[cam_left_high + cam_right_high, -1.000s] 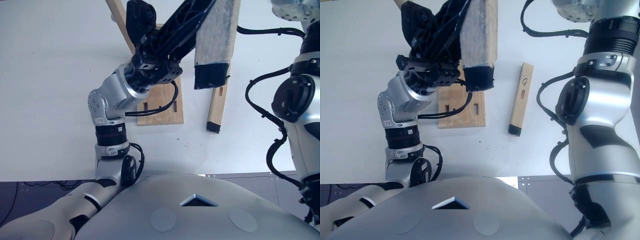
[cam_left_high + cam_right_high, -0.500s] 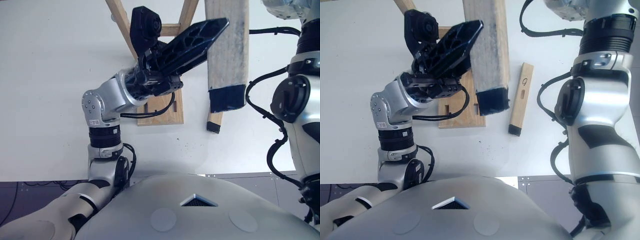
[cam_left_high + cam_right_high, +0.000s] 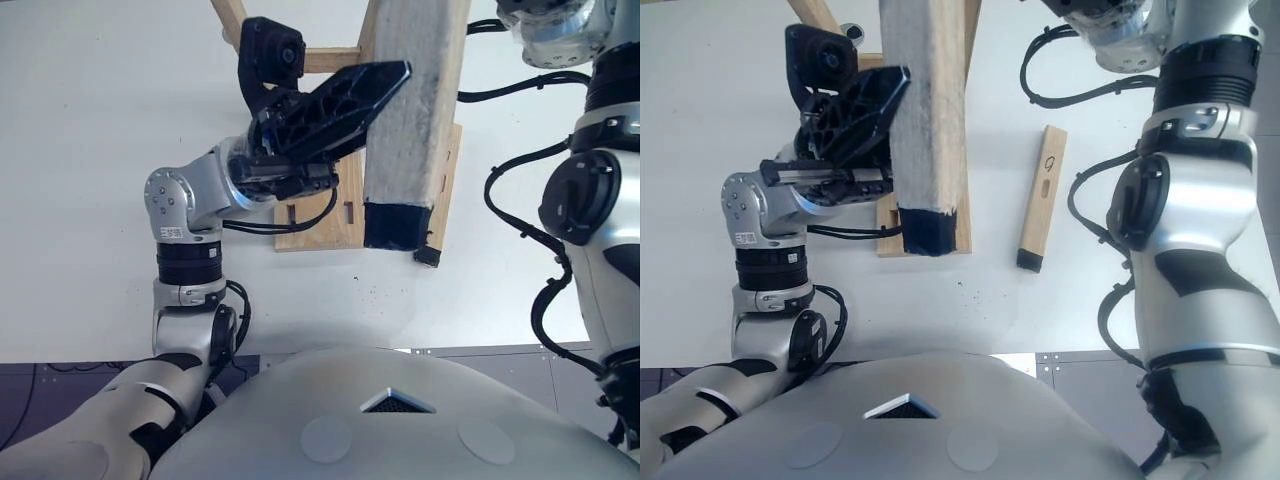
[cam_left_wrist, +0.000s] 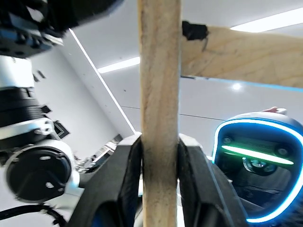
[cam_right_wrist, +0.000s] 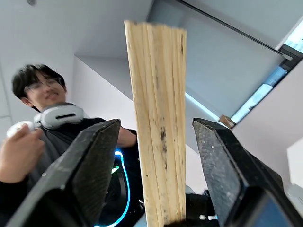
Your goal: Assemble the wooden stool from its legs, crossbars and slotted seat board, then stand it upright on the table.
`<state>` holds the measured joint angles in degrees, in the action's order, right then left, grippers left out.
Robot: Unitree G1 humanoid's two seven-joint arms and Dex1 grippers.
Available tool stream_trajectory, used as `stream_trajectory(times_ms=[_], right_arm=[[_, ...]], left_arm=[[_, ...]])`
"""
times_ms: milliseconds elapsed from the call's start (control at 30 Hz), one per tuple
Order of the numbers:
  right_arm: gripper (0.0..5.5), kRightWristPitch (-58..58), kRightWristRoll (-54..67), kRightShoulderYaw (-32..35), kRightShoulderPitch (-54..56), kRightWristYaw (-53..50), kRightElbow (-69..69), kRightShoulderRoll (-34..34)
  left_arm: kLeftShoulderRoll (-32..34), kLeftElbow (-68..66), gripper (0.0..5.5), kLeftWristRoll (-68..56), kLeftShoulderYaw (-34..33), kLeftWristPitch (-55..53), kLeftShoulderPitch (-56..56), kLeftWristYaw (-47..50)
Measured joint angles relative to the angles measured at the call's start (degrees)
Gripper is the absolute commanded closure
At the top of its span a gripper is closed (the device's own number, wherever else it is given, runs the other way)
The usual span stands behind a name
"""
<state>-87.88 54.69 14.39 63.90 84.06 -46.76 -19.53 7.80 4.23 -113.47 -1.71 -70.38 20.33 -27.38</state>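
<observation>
- Currently the left gripper (image 4: pixel 159 139) is clamped on a pale square-section wooden bar (image 4: pixel 159 71), with a finger tight on each flat face. I read the bar as a member of the raised black-capped piece, but can't confirm which member.
- The right gripper (image 5: pixel 156 125) holds a long pale wooden leg with a black-capped end (image 3: pixel 405 120), raised above the table. The fingertips flare clear of the wood, so the grip looks to sit low, near the finger roots.
- A flat rectangular slotted seat board (image 3: pixel 318 225) lies on the white table (image 3: pixel 100 200), partly under the raised leg and the left gripper.
- A second slotted leg with a black tip (image 3: pixel 1042 195) lies loose just beside the board, on the robot's right.
- Handling, my estimate: solid timber, so stiff, fairly light and not fragile. The smooth faces could pivot in a two-finger pinch, and a long leg adds leverage.
- Take hold on opposing flat faces, close to the end being mated, and stay off the slots and caps.
- Risk: twisting may rack the frame joints or pop them apart.
</observation>
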Motion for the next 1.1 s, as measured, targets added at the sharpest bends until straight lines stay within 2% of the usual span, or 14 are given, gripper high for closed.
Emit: stream_trajectory(times_ms=[233,367,767,1100], right_arm=[[2.70,-1.2,3.7,4.8,-1.6,-4.7,3.9,3.2],[2.70,-0.7,4.0,4.1,-4.5,-6.5,9.2,3.4],[2.70,4.4,3.4,2.9,-5.1,-7.9,7.0,3.5],[2.70,2.1,5.0,3.0,-5.1,-7.8,8.3,3.5]], left_arm=[[-2.0,-3.8,4.53,-0.2,-0.1,-0.9,0.5,-2.0],[-3.1,-5.2,4.53,-0.2,-0.6,-1.8,0.6,-2.4],[-3.2,-4.8,4.53,0.0,1.4,-3.2,0.4,-4.3],[-2.5,-6.6,4.53,0.0,0.7,-3.3,0.6,-2.5]])
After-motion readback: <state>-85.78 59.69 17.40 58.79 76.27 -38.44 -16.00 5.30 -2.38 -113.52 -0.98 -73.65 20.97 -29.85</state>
